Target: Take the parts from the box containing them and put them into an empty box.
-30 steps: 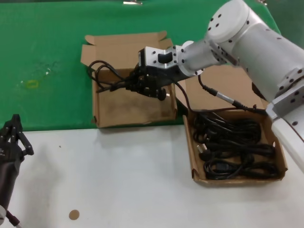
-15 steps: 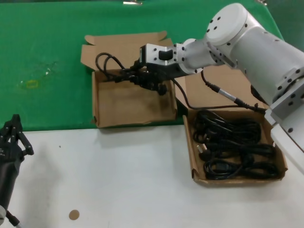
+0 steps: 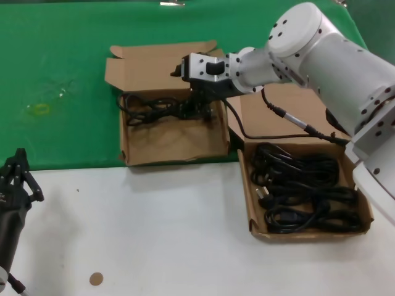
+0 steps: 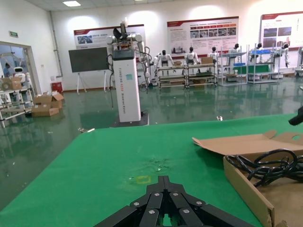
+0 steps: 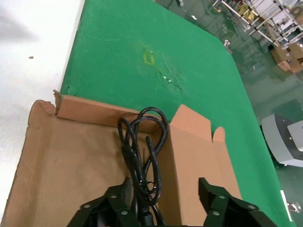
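Note:
One coiled black power cord [image 3: 151, 108] lies along the back of the squarish carton [image 3: 173, 139] on the left. My right gripper [image 3: 200, 103] hangs just above its plug end, open, holding nothing. The right wrist view shows the cord [image 5: 142, 146] on the carton floor [image 5: 80, 156] by one finger, with the gripper [image 5: 165, 185] spread wide. Several more cords [image 3: 302, 191] fill the larger carton [image 3: 253, 209] on the right. My left gripper [image 3: 18, 169] is parked at the lower left, shut and empty [image 4: 164, 178]. The left wrist view also shows the cord [image 4: 270, 165] in the carton [image 4: 244, 182].
Both cartons sit where the green mat [image 3: 55, 74] meets the white table [image 3: 173, 234]. My arm's own black cable [image 3: 278, 117] runs over the right carton's lid. A small brown disc [image 3: 95, 279] lies near the front edge.
My right gripper carried the cord to the back of the left carton and let it drop in from just above. The cord now lies in the carton and the jaws are open.

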Robot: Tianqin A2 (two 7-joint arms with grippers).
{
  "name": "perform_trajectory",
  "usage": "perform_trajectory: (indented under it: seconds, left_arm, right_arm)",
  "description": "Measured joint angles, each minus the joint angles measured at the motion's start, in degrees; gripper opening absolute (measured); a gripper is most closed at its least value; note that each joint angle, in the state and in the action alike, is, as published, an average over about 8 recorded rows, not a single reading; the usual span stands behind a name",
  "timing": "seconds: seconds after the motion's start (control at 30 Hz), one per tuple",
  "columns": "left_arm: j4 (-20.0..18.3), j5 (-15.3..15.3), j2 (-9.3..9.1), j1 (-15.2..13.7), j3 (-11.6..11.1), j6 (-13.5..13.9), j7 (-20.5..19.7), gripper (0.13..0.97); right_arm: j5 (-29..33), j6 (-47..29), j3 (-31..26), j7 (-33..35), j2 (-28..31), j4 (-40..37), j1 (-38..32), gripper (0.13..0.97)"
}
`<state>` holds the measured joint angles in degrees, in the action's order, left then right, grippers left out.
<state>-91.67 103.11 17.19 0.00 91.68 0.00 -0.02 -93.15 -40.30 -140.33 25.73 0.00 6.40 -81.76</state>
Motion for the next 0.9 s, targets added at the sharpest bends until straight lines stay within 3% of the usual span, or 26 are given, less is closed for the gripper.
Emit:
perform_trajectory:
  seconds: [0.13, 0.4, 0.5, 0.7, 0.9]
  left_arm:
    - [0.0, 0.0, 0.0, 0.0, 0.0, 0.0, 0.0, 0.144]
    - [0.0, 0.0, 0.0, 0.0, 0.0, 0.0, 0.0, 0.147]
    - [0.0, 0.0, 0.0, 0.0, 0.0, 0.0, 0.0, 0.149]
    - [0.0, 0.0, 0.0, 0.0, 0.0, 0.0, 0.0, 0.19]
    - [0.0, 0.0, 0.0, 0.0, 0.0, 0.0, 0.0, 0.214]
  right_arm:
    - [-0.35, -0.07, 0.1, 0.19, 0.0, -0.19, -0.24, 0.431]
    - [-0.42, 0.01, 0.45, 0.27, 0.05, -0.02, -0.09, 0.644]
    - [-0.55, 0.54, 1.09, -0.06, 0.28, 1.1, 0.99, 0.689]
    - [-1.09, 2.8, 3.8, -1.54, 1.25, 5.89, 5.59, 0.823]
    - [-1.81, 5.85, 7.44, -3.52, 2.54, 12.35, 11.79, 0.89]
